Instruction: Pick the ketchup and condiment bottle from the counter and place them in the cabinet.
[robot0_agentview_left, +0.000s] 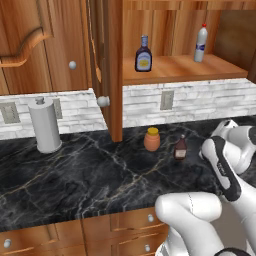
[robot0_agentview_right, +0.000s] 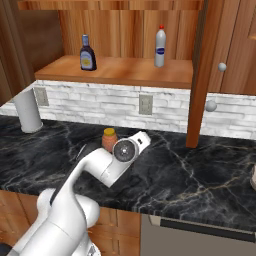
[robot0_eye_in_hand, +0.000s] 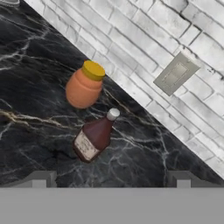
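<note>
The ketchup, a small red-brown bottle with a pale label, stands on the black marble counter beside an orange jar. In the hand view the ketchup sits just ahead of my gripper, a little left of its centre line. The jaws are open and hold nothing, and the wide-set fingertips stay short of the bottle. The condiment bottle, dark with an oval yellow label, stands on the cabinet's plank shelf. It appears again at the shelf's left, condiment bottle.
A squat orange jar stands close behind the ketchup. A tall white bottle is on the shelf's right. The open cabinet door hangs over the counter. A paper towel roll stands at the left, with a wall outlet behind.
</note>
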